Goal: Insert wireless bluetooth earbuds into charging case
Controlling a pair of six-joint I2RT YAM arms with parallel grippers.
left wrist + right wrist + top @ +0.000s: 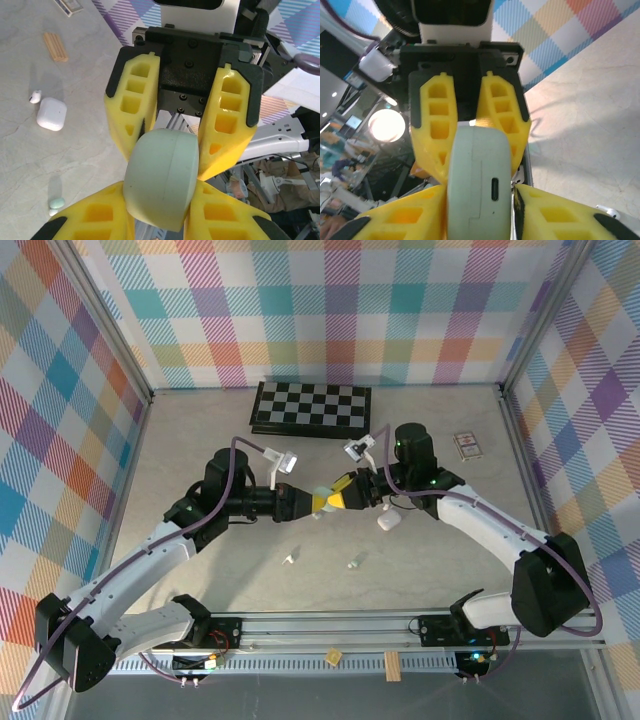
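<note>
My left fingers (437, 125): clamped on mint case (162, 177) | my right fingers (230, 120): flanking same case, grip I cannot tell | meeting over tabletop (200, 420) centre

At the middle of the bench (190, 440) the arms meet head-on: the left gripper (160, 200) clamps a mint case (162, 172), the right gripper (480, 192) crowds its other end, no way through. A white case (388, 523) lies just beside. A white earbud (290, 558) and a greenish earbud (355, 562) dot the open near stretch; chessboard (311, 408) and card box (467, 446) sit well back.
</note>
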